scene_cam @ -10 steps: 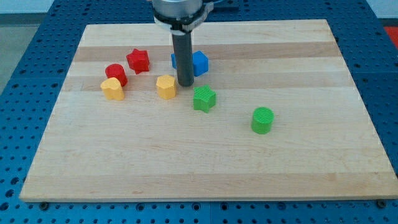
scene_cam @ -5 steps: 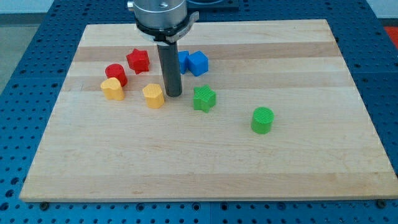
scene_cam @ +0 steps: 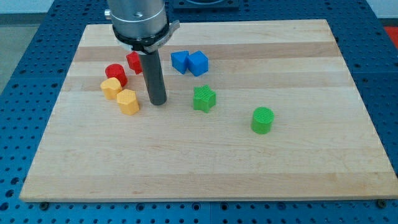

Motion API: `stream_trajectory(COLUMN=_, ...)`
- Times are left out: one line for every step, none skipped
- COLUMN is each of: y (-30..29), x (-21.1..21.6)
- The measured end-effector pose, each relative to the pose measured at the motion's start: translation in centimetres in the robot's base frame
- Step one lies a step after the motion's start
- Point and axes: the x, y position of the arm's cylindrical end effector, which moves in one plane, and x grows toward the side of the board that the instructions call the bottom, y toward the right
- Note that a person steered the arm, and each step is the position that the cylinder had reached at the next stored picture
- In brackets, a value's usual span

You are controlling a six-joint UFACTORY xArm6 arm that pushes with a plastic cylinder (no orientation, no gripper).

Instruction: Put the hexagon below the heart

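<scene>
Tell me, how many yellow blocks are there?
2. The yellow heart sits at the view's left; the yellow hexagon touches it, lower right, left of my tip. None seems hidden.

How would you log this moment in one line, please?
my tip: right of yellow hexagon | hexagon: below-right of yellow heart, touching

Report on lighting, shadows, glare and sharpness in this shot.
Camera view: even, diffuse lighting with no glare on the pale wooden board; only faint, soft shadows beneath the green cylinder block and beside my tip; the blocks look sharp, and the yellow hexagon block shows no blur.
</scene>
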Motion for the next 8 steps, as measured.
stream_trajectory(y=0.2, x=0.4)
stream_trajectory(y=1.0, x=1.4)
stream_trajectory(y=-0.6, x=1.7)
stream_trajectory(y=-2.3, x=1.9)
stream_trajectory(y=-4.1, x=2.0)
stream_trajectory(y=-4.9, x=2.0)
stream_trajectory(y=-4.2, x=2.0)
stream_trajectory(y=-0.4, x=0.7)
